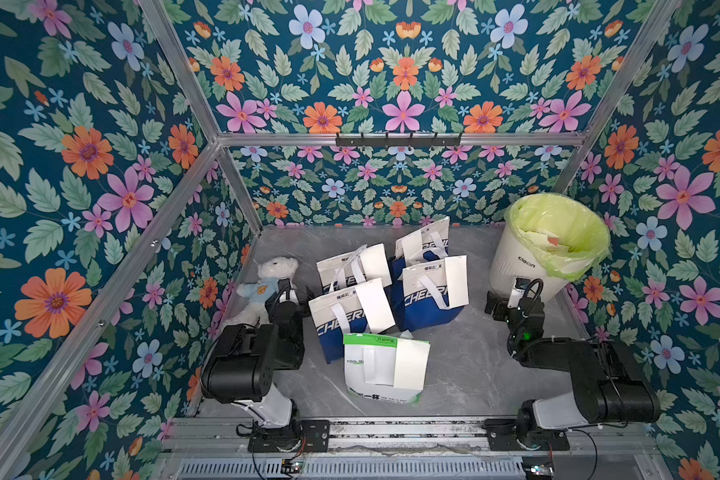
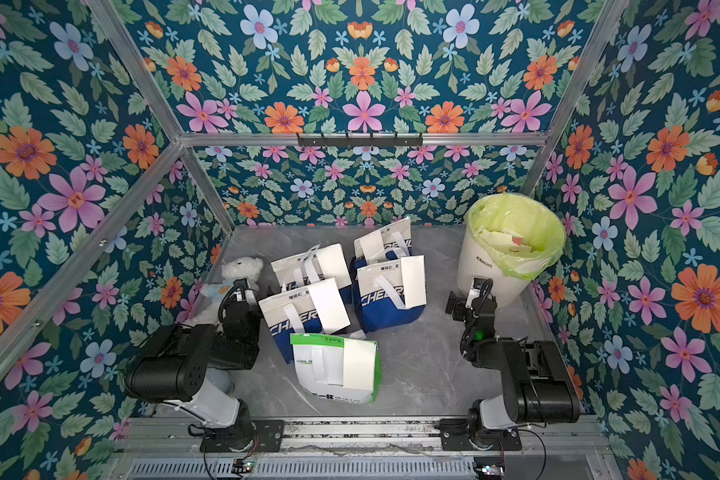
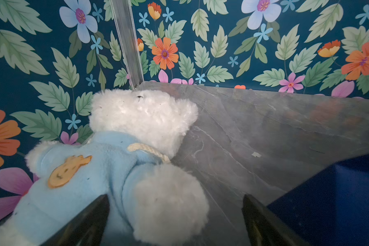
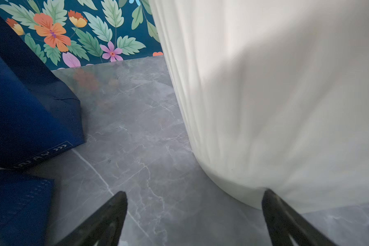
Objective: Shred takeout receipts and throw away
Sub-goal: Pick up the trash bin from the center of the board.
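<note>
Surface: grey marble tabletop (image 1: 466,353) | Room: floral wallpaper (image 1: 100,166), aluminium frame (image 1: 267,138) | Left gripper (image 3: 176,197) spread | Right gripper (image 4: 194,191) spread

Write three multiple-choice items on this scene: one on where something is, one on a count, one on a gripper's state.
1. Where is the teddy bear?
A. in the far right corner
B. at the left, by the left gripper
C. at the front edge, in the middle

2. How many bags are there?
A. three
B. seven
C. five

3. The right gripper is:
A. open, empty
B. fully shut
C. out of every view

Answers:
1 B: both top views show it at the left, next to that gripper.
2 C: four are blue and white, one is green and white.
3 A: its wrist view shows the fingers spread wide with nothing gripped.
</note>
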Controlling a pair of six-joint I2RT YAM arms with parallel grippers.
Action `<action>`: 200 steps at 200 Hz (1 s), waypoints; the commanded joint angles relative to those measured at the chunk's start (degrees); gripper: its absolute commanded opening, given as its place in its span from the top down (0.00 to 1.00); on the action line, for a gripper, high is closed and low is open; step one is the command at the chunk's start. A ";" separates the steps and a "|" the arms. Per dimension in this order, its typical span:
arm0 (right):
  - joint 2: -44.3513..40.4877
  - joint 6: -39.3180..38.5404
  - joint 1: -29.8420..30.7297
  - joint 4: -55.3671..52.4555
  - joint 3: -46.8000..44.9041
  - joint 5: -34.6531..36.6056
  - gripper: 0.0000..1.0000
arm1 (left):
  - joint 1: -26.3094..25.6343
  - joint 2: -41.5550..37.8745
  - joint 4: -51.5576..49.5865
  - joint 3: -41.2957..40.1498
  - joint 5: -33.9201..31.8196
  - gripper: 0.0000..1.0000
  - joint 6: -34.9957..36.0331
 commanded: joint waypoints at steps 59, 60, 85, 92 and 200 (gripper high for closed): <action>-0.01 0.27 0.00 2.47 -0.09 1.21 0.01 | 0.04 0.14 0.68 0.15 0.68 0.01 0.44; -0.01 0.25 0.00 2.46 -0.11 1.21 0.01 | 0.03 0.11 0.69 0.14 0.68 0.01 0.44; -0.01 0.27 0.03 2.43 -0.08 1.21 0.01 | 0.06 0.14 0.65 0.14 0.76 0.01 0.44; -0.01 0.31 0.00 2.46 -0.10 1.21 0.01 | 0.02 0.13 0.56 0.23 0.77 0.01 0.49; -0.06 0.24 0.00 2.29 -0.02 1.27 0.01 | -0.02 -0.17 0.09 0.16 0.63 0.01 0.44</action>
